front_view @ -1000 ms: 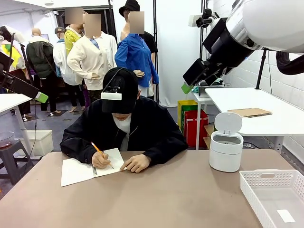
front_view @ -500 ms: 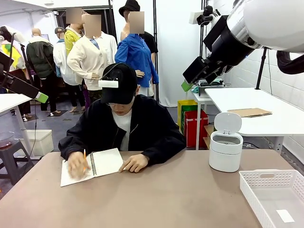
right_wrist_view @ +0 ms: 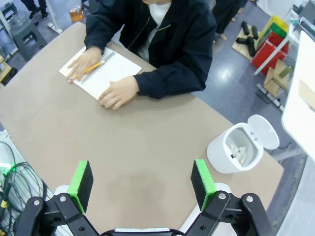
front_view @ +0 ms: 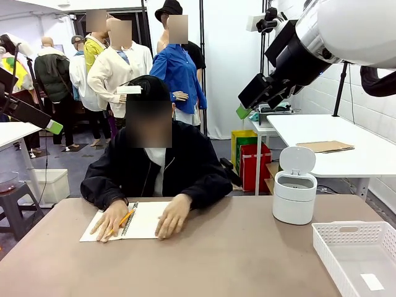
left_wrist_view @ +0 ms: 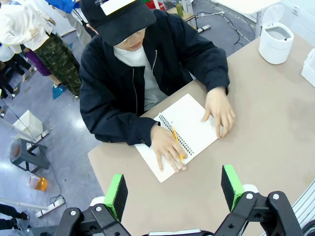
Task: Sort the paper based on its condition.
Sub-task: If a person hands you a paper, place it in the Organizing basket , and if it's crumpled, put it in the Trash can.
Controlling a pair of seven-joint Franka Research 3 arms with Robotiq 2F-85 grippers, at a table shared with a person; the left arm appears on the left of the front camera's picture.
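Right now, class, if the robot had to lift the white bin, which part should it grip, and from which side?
Probably take the bin by its round side wall, just below the rim, coming in from the robot's side of the table. Its lid stands open at the far edge, blocking that side and part of the top. The smooth cylinder offers two opposite faces to pinch.

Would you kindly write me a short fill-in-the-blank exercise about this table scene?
1. The cylindrical bin has its ____ flipped up.
2. The orange pencil lies across the spiral-bound ____.
3. That bin and the basket are both ____ in colour.
4. The robot's right hand holds ____.
Missing words: lid; notebook; white; nothing.
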